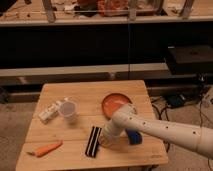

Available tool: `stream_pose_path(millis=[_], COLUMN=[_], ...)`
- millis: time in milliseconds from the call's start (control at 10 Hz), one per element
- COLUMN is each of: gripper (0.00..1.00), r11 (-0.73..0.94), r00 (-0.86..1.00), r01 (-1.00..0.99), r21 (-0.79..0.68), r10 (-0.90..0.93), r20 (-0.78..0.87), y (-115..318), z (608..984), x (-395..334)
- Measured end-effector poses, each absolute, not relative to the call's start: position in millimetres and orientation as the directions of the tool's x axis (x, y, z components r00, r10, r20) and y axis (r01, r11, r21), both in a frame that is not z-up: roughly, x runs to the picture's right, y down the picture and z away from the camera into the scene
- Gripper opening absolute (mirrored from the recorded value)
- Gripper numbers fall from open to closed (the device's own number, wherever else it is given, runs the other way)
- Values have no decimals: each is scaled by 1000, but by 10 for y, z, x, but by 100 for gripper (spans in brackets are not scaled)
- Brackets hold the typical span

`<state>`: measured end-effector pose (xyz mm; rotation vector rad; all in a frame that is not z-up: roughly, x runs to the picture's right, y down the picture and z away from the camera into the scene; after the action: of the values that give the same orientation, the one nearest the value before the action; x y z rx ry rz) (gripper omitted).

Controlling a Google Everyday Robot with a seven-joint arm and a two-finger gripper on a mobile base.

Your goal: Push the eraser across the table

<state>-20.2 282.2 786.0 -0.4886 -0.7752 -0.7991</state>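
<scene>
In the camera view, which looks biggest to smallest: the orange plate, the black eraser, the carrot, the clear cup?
1. Round orange plate, partly hidden by the arm.
2-3. Black oblong eraser with two pale stripes and orange carrot: look alike in length.
4. Clear plastic cup.
The gripper sits right beside the eraser.

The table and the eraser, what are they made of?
The table looks like pale wood with a matte finish: plank seams run across its top. The eraser looks like dull black rubber or foam with two pale stripes; which one is unclear. The pincer sits low, right beside the eraser.
</scene>
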Motion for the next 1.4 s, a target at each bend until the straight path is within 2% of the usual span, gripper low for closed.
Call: stream_pose_path(millis=[1400], gripper=[0], r11=[591], r00=[428], r01=[802], r21=[-89], r10=[-464], r20=[776], y=[2784], z=[7891], x=[-339])
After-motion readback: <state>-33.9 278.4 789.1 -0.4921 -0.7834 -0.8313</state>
